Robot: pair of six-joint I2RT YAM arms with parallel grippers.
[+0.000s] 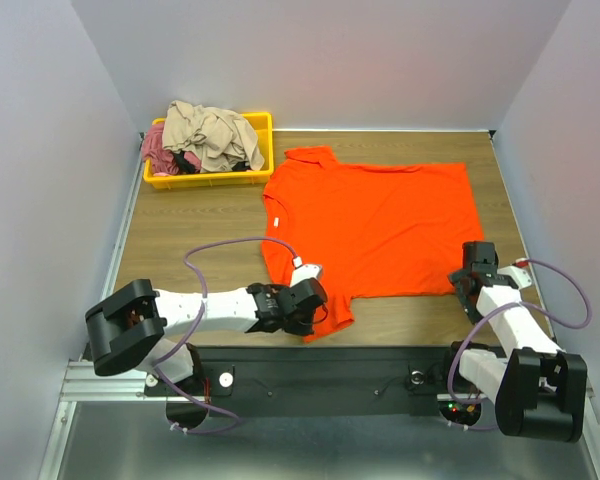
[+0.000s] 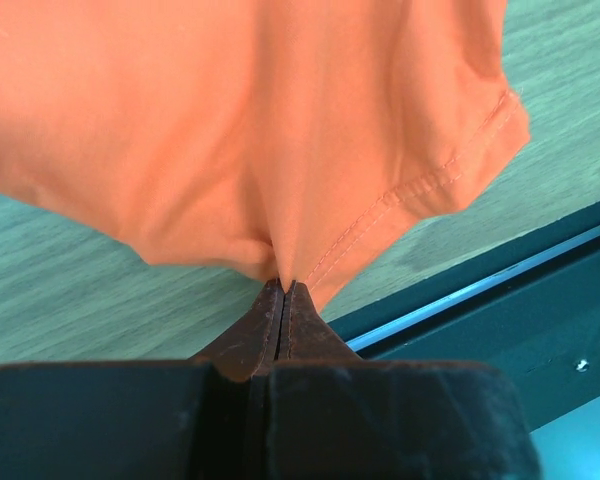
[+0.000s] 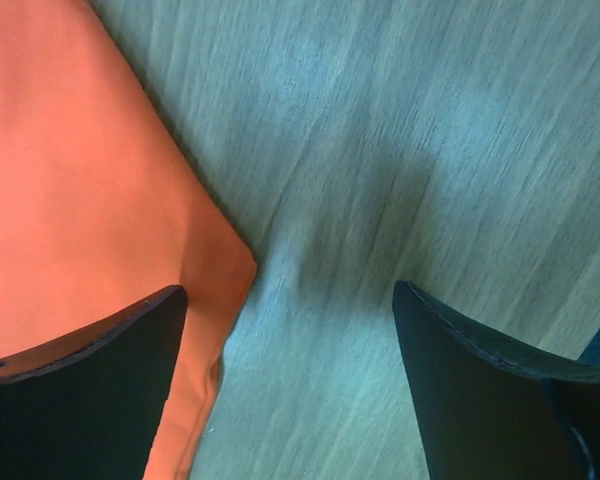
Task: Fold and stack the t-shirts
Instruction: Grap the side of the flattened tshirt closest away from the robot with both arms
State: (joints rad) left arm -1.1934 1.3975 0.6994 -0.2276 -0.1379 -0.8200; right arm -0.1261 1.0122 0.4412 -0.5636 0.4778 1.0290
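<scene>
A bright orange-red t-shirt [image 1: 380, 225] lies spread flat across the middle of the wooden table. My left gripper [image 1: 315, 312] is shut on its near sleeve, and the left wrist view shows the hemmed cloth [image 2: 280, 150] pinched at the tips of my left gripper [image 2: 283, 285]. My right gripper [image 1: 467, 283] stands open at the shirt's near right corner. In the right wrist view that corner [image 3: 100, 220] lies under the left finger, with bare wood around my right gripper [image 3: 290, 300]. Beige-tan [image 1: 210, 130] and dusty-pink [image 1: 158, 148] shirts lie crumpled in the tray.
A yellow plastic tray [image 1: 210, 178] stands at the table's back left. The dark front rail [image 1: 330, 375] runs between the arm bases, close to my left gripper. Grey walls close in the table on both sides and at the back.
</scene>
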